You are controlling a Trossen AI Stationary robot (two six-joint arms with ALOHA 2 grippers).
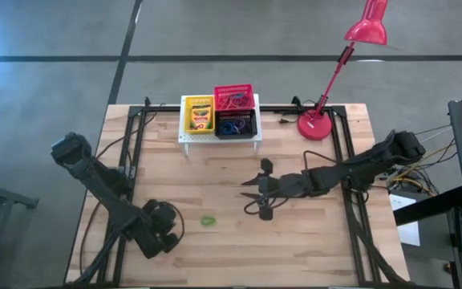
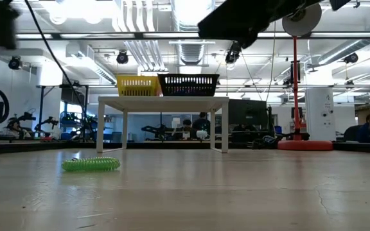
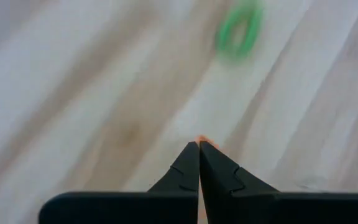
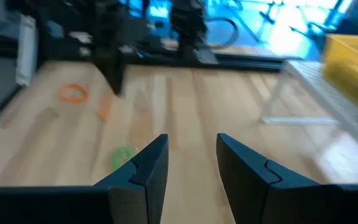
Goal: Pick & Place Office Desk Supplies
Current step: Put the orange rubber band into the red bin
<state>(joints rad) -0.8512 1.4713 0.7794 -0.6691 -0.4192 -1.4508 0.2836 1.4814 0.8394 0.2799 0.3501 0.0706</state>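
Office supplies are mostly put away already, as far as the pictures show. On the white perforated stand (image 1: pixel 219 138) at the far edge of the table (image 1: pixel 311 241), the yellow basket (image 1: pixel 198 115) holds a crayon box (image 1: pixel 200 116), the red basket (image 1: pixel 234 98) holds a tangle of coloured loops, and the black basket (image 1: pixel 236 125) in front of it holds blue loops.

One green elastic loop (image 1: pixel 208 220) lies loose on the bare wood toward the near left, just beside the left gripper (image 1: pixel 169 227) and well apart from the baskets. The left wrist view shows the left gripper's jaws pressed together; a small orange fleck shows at their tips, but whether that is a pinched loop cannot be told. The green loop (image 3: pixel 239 30) lies ahead of those fingers, not between them. The right wrist view also shows an orange loop (image 4: pixel 73 93) on the table, near the left arm; it does not show in the high view, so its place is uncertain.

The right gripper (image 1: pixel 260 192) hangs over the middle of the table, fingers spread apart with nothing between them.

By this reading the task is near its end: the green loop, and perhaps an orange one, are left to be carried to a basket on the stand. The red desk lamp (image 1: pixel 365 28) stands to the right of the stand, outside the work.
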